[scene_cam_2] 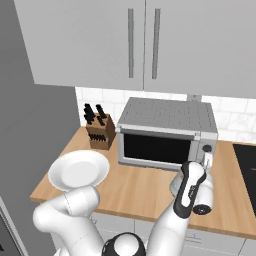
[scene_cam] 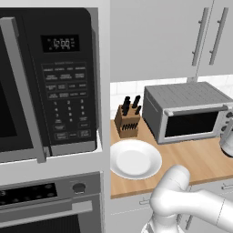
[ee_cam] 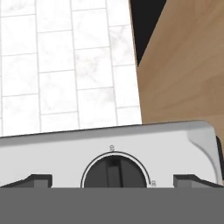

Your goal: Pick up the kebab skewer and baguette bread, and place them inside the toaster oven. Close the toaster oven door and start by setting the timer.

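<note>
The end effector [ee_cam: 112,180] faces the timer dial [ee_cam: 114,171] on the right end of the toaster oven [scene_cam_2: 167,132]. Its two fingertips [ee_cam: 34,180] stand well apart, one on each side of the dial, so it is open and grips nothing. Contact with the dial cannot be confirmed.

The toaster oven door [scene_cam_2: 159,148] is closed, its handle bar against the top front edge. One white plate [scene_cam_2: 79,171] lies bare on the worktop [scene_cam_2: 135,192], left of the oven. No skewer or bread is discernible through the dark glass; they are probably already inside, but this is a judgement. The remaining step appears to be turning the timer.

Count: one toaster oven, one plate, one knife block [scene_cam_2: 99,131], one microwave [scene_cam: 48,82], one wall oven [scene_cam: 50,207].
</note>
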{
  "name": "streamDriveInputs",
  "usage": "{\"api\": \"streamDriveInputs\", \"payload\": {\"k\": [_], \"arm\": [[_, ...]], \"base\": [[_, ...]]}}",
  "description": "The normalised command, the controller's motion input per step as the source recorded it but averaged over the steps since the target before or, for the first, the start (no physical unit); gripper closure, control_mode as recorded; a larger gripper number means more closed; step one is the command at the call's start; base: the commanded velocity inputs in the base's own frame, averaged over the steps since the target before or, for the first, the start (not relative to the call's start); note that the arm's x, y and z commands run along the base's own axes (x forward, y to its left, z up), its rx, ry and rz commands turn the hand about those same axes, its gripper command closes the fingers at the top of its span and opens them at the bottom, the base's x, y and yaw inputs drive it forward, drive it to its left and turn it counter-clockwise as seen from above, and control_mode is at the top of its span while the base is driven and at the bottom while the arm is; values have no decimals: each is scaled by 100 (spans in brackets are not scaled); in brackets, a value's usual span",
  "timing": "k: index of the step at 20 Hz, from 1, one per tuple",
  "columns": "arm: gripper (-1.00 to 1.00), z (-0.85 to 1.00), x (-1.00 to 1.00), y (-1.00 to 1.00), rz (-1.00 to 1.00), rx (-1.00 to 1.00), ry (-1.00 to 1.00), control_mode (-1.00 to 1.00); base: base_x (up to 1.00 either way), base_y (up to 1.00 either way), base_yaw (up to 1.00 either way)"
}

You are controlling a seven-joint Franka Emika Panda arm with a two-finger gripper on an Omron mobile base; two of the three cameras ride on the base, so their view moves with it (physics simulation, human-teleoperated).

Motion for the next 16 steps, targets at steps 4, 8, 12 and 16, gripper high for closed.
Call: {"api": "streamDriveInputs", "payload": {"k": [4, 8, 12, 16], "arm": [[100, -40, 0, 0, 0, 1, 0, -100], [100, -36, 0, 0, 0, 5, 0, -100], [100, -31, -1, 0, 0, 7, 0, -100], [100, -15, 0, 0, 0, 8, 1, -100]], "base": [[0, 0, 0], [0, 0, 0], [0, 0, 0], [0, 0, 0]]}}
